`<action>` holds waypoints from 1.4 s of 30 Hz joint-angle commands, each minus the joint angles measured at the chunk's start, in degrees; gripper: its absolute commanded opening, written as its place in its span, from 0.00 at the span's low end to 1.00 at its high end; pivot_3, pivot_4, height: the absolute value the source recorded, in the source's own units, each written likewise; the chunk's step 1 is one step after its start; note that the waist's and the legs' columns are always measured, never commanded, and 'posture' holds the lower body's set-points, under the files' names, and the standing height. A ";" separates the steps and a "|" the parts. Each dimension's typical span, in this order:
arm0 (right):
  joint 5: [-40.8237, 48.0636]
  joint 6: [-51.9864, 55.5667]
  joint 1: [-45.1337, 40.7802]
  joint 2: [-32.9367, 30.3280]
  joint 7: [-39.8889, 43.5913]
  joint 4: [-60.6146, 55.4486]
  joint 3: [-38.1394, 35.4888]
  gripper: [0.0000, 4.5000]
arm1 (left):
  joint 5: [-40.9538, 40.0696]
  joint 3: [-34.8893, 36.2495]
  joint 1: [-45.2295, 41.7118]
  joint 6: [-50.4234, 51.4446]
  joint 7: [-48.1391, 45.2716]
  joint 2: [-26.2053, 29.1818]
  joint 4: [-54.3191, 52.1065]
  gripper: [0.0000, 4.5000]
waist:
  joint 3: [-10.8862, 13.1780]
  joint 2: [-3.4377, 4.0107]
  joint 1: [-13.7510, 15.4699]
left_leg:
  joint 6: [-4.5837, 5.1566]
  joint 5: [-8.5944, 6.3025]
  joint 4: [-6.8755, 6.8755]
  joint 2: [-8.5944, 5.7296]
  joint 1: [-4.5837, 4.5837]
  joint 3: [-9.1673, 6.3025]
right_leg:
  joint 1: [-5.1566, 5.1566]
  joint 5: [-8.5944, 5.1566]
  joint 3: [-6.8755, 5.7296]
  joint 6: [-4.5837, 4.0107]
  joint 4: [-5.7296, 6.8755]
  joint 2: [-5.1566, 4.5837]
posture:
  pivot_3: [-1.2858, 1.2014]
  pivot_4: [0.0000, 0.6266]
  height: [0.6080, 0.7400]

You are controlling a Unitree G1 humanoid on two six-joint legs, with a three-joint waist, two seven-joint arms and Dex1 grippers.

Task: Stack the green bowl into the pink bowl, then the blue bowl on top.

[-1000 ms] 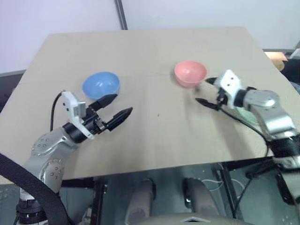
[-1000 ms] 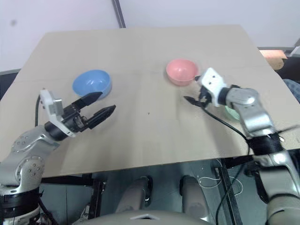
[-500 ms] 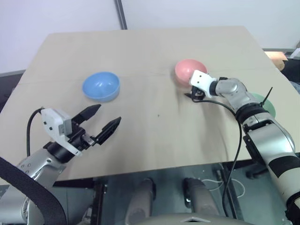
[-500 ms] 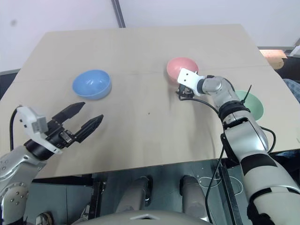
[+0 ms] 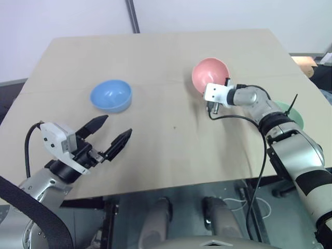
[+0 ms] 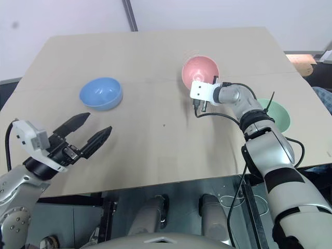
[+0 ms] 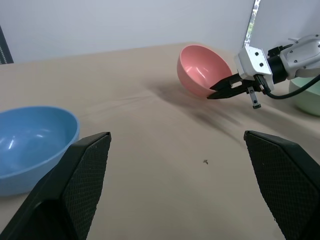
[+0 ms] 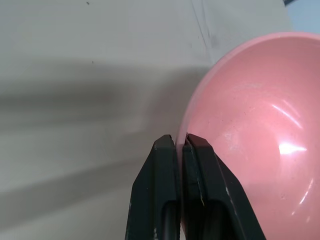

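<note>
The pink bowl sits right of the table's middle, tipped up on its side. My right gripper is shut on its near rim, one finger inside and one outside. Further right, the green bowl rests on the table, partly hidden behind my right forearm. The blue bowl stands upright on the left half of the table. My left gripper hovers open and empty over the near left part, short of the blue bowl.
The beige table has bare room between the blue and pink bowls. A dark pole rises behind its far edge. A black cable trails from my right wrist over the table.
My right gripper reached the pink bowl and shut on its rim, and the bowl has tipped up. My left gripper drew back toward the near edge, still open.
</note>
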 commanded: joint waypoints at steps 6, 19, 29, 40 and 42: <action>18.66 20.53 19.60 -1.45 25.38 -51.40 -2.78 0.01 | -0.32 2.26 -5.29 1.24 1.69 2.98 6.25 1.00 | 0.02 0.07 0.49 | 0.00 0.00 0.00 0.09 0.00 -0.24 | 0.04 0.06 -0.15 0.13 0.09 0.12 | 0.52 0.24 1.00; 17.04 44.11 30.06 -6.07 26.55 -77.25 0.42 0.91 | 1.48 -0.45 -11.76 1.09 -1.23 6.43 12.14 1.00 | 0.03 0.08 0.29 | -0.06 0.03 0.10 0.11 -0.05 -0.18 | -0.06 -0.13 -0.13 0.17 0.12 0.13 | 0.52 0.24 1.00; 25.02 67.95 37.92 -15.17 21.13 -100.67 -17.22 0.99 | -7.84 -3.35 -14.43 1.37 -21.16 9.56 13.07 1.00 | 0.02 0.06 1.54 | -0.07 0.02 0.09 0.08 -0.16 -0.16 | -0.12 -0.14 -0.15 0.18 0.05 0.05 | 0.52 0.24 1.00; 24.76 80.84 51.11 -25.24 10.33 -100.80 -33.07 0.99 | -3.14 -13.43 -25.78 -1.67 -42.08 17.66 22.33 1.00 | 0.03 0.05 1.55 | -0.05 0.02 0.08 0.10 -0.19 0.12 | -0.22 -0.16 -0.04 0.20 0.00 -0.05 | 0.52 0.24 1.00; 25.28 82.02 51.63 -24.13 8.53 -99.05 -33.36 0.99 | -2.37 -14.85 -27.85 -2.13 -43.05 17.29 23.25 1.00 | 0.03 0.05 1.56 | -0.05 0.02 0.07 0.10 -0.20 0.13 | -0.23 -0.16 -0.03 0.20 0.00 -0.04 | 0.52 0.24 1.00</action>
